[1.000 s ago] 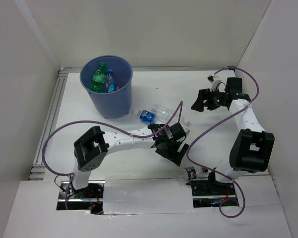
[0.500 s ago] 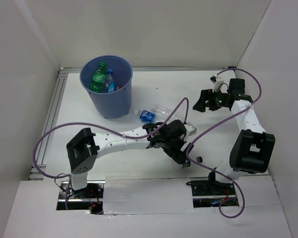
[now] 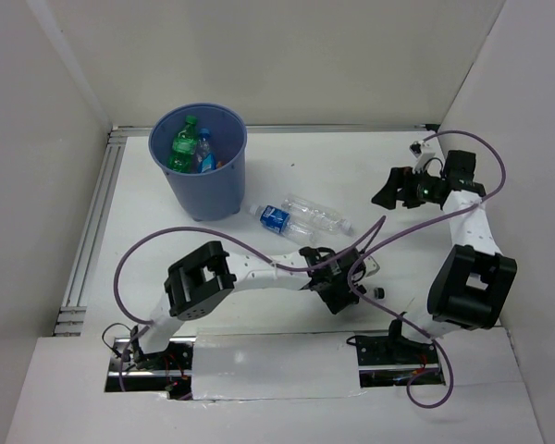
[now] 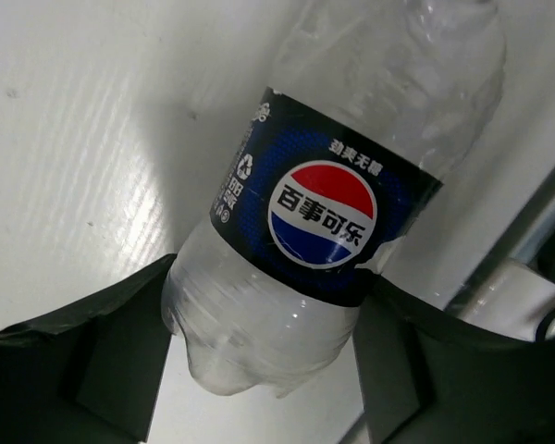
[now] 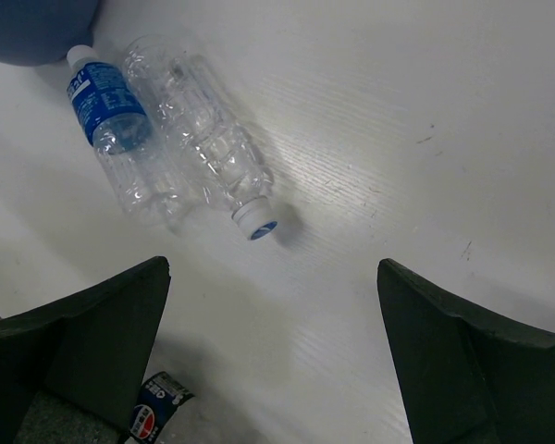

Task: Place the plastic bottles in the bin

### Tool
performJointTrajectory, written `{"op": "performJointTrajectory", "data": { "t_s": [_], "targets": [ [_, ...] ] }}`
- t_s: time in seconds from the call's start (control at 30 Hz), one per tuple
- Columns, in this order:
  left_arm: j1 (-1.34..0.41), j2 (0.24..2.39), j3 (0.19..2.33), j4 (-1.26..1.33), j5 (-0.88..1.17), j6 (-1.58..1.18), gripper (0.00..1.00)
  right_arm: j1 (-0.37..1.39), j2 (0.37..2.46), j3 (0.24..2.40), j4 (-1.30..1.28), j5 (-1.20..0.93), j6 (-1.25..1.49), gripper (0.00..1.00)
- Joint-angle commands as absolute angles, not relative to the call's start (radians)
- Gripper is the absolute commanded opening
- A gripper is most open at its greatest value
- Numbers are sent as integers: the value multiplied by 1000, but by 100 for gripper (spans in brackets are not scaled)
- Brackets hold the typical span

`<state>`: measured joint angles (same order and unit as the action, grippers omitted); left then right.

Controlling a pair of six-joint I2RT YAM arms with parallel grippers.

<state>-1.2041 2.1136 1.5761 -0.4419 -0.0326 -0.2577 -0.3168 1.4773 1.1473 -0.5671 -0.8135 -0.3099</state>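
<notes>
We have bottles [image 3: 191, 148] in the bin [image 3: 213, 194]; two loose bottles [image 3: 301, 215] wait. Our left end effector [image 4: 264, 305] brackets a Pepsi bottle [image 4: 324, 217], grip unclear; right end effector [image 5: 273, 268] spread.

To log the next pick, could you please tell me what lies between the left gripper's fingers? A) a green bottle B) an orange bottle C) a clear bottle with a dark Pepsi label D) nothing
C: the left wrist view shows the clear, Pepsi-labelled bottle lying between the fingers of the left gripper.
</notes>
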Motion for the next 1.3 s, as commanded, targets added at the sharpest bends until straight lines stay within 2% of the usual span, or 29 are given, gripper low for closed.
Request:
{"op": "performJointTrajectory", "data": {
  "t_s": [0.0, 0.03, 0.17, 0.2, 0.23, 0.37, 0.57, 0.73, 0.87, 0.9, 1.0, 1.03, 1.13, 1.17, 1.2, 1.23, 1.27],
  "targets": [
    [-1216, 2143, 1597, -463, -150, -238, 75, -330, 1420, 1123, -581, -865, -325, 100],
    [-1216, 2125, 1562, -442, -162, -238, 58, -330, 1420, 1123, -581, -865, -336, 100],
    [-1216, 1978, 1455, -367, -172, -249, 19, -330, 1411, 1105, -600, -885, -391, 100],
    [-1216, 1948, 1438, -367, -172, -249, 4, -330, 1411, 1104, -600, -899, -402, 100],
    [-1216, 1893, 1421, -354, -172, -262, 0, -342, 1411, 1104, -600, -899, -402, 100],
    [-1216, 1730, 1320, -336, -184, -278, 0, -342, 1439, 1115, -588, -922, -393, 100],
    [-1142, 1422, 1287, -374, -340, -345, 0, -351, 1459, 1138, -584, -931, -402, 100],
    [-843, 1249, 1322, -356, -463, -408, 0, -313, 1517, 1138, -610, -921, -454, 100],
    [-588, 1274, 1385, -386, -503, -486, 0, -224, 1520, 1137, -575, -843, -472, 100],
    [-490, 1290, 1406, -403, -483, -495, 0, -181, 1520, 1137, -554, -819, -472, 100],
    [-340, 1369, 1454, -429, -443, -522, 0, -82, 1491, 1112, -465, -720, -497, 97],
    [-310, 1390, 1463, -430, -405, -531, 1, -59, 1491, 1112, -440, -675, -497, 96],
    [-255, 1465, 1505, -430, -368, -520, 24, 3, 1537, 1161, -431, -635, -509, 96],
    [-255, 1480, 1519, -445, -358, -520, 40, 15, 1580, 1173, -416, -602, -518, 97],
    [-246, 1500, 1543, -454, -344, -520, 68, 40, 1630, 1207, -407, -562, -518, 100],
    [-245, 1500, 1555, -454, -344, -520, 74, 52, 1631, 1222, -407, -561, -518, 100],
    [-245, 1500, 1565, -463, -344, -520, 87, 63, 1681, 1239, -397, -545, -518, 100]
  ]
}}
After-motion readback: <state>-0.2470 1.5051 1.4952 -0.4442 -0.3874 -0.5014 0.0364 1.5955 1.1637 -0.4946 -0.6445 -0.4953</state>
